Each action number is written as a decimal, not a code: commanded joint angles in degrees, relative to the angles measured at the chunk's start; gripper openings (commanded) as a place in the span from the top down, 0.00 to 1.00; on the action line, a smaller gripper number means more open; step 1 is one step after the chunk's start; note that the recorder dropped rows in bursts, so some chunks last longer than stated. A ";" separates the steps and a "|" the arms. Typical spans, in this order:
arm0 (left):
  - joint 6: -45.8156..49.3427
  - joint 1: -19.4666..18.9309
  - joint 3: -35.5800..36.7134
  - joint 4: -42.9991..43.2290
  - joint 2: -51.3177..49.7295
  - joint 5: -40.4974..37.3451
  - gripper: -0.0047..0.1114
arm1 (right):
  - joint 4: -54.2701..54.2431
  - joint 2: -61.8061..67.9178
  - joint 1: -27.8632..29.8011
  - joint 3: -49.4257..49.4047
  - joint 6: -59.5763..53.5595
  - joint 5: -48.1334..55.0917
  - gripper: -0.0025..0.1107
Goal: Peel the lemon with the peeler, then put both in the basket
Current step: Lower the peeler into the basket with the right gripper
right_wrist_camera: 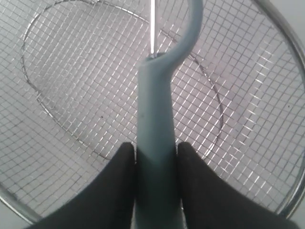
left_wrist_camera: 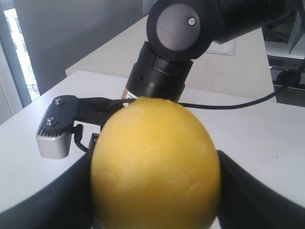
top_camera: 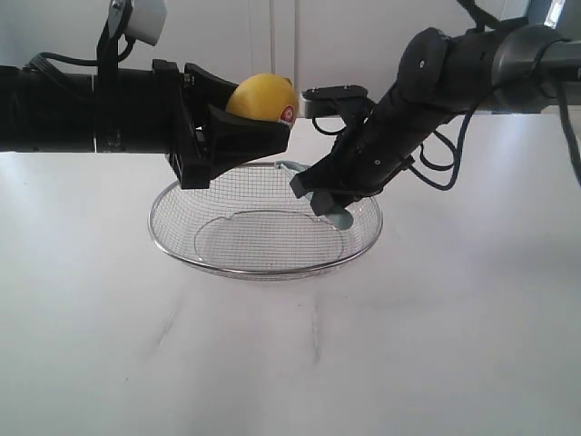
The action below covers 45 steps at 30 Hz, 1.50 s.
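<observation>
Yellow and seemingly unpeeled, the lemon (top_camera: 260, 91) is sitting clamped in the left gripper (top_camera: 261, 113) above the basket (top_camera: 272, 275), while the right gripper (right_wrist_camera: 155, 160) is clasping the peeler (right_wrist_camera: 155, 95) over it, neither inside yet.

silver wire-mesh basket (top_camera: 263, 275) sat on the white table (top_camera: 454, 345), small yellow lemon (top_camera: 259, 95) was up above its left half, slim pale teal peeler (right_wrist_camera: 155, 143) hung over its right side

Bright, backlit, whites washed out.
Daylight from behind blows out the table (top_camera: 454, 345) in the exterior view; only faint soft shadows lie in front of the basket (top_camera: 263, 275). The lemon (left_wrist_camera: 155, 167) looks slightly soft at the left wrist, a window (left_wrist_camera: 19, 47) glaring beside it; the peeler (right_wrist_camera: 155, 143) blurs near the right lens.
</observation>
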<state>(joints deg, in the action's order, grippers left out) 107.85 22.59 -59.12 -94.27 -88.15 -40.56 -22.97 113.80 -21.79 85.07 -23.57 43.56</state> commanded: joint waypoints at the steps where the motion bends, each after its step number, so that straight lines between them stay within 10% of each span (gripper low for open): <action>1: 0.19 -0.08 0.31 -1.27 0.79 -1.10 0.96 | -0.26 1.80 0.00 0.31 -0.65 -1.91 0.98; 30: -0.03 -0.08 0.31 -1.21 0.79 -1.21 0.96 | -2.02 5.69 0.00 0.31 -2.28 -4.72 0.97; 37: -0.03 -0.08 0.31 -1.21 0.79 -1.21 0.96 | -2.02 5.69 0.00 0.31 -2.17 -5.07 0.55; 45: -0.03 -0.08 0.31 -1.21 0.79 -1.21 0.96 | -2.02 5.69 0.00 0.31 -2.17 -5.19 0.55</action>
<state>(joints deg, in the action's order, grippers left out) 107.85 22.59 -59.12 -94.27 -88.15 -40.56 -24.69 119.69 -21.79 85.07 -25.08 38.54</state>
